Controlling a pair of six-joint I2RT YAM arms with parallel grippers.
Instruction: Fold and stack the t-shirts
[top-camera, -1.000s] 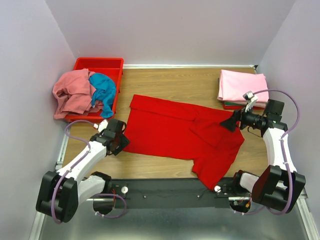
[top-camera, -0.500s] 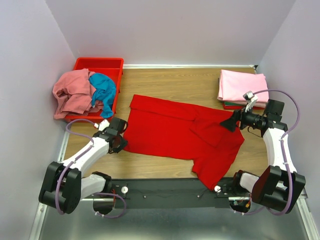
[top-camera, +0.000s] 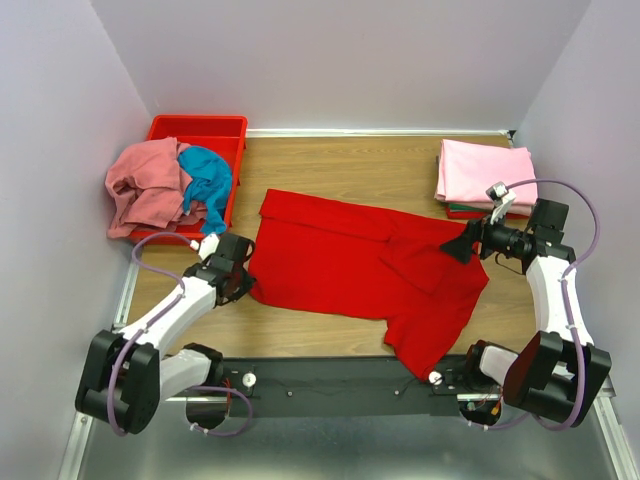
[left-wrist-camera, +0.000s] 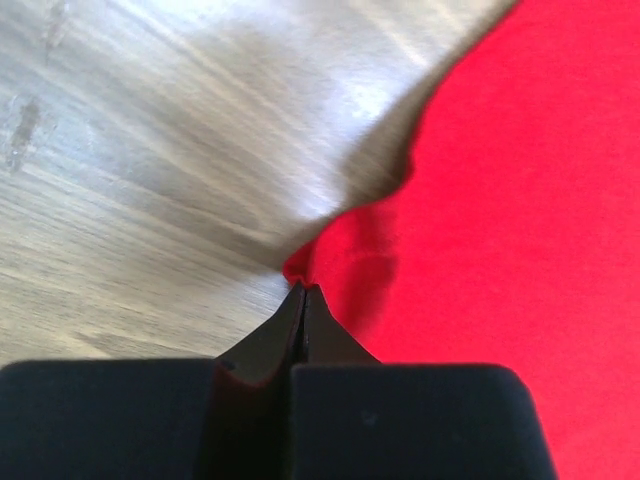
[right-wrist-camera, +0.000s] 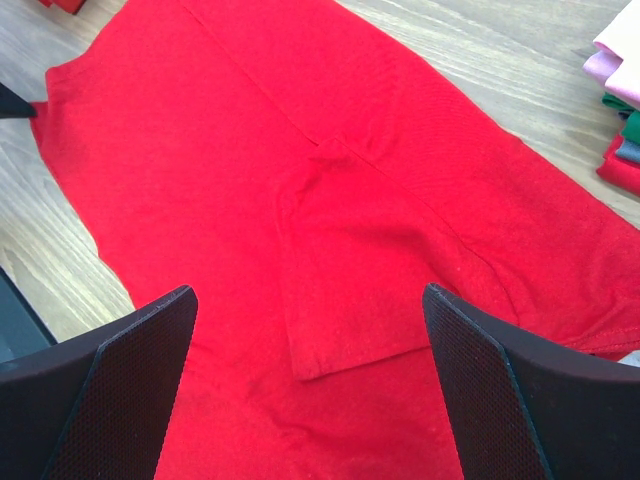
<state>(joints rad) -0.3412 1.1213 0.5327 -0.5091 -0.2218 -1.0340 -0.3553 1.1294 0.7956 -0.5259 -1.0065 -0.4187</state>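
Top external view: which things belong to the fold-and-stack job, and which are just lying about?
Job: red t-shirt, spread flat; folded stack, light pink on top; salmon pink shirt and teal blue shirt, heaped together; left pincer, shut on the red t-shirt's edge; right pincer, open.
Lying about: red plastic bin; wooden table.

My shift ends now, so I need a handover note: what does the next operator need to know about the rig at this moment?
Left tool: shut on the red shirt at its left edge.
Right tool: open, above the shirt's right side, holding nothing.
Done: folded stack, pink on top, far right.
Left: fold and stack the red shirt, which lies spread out; then the salmon shirt and teal shirt heaped at the bin.
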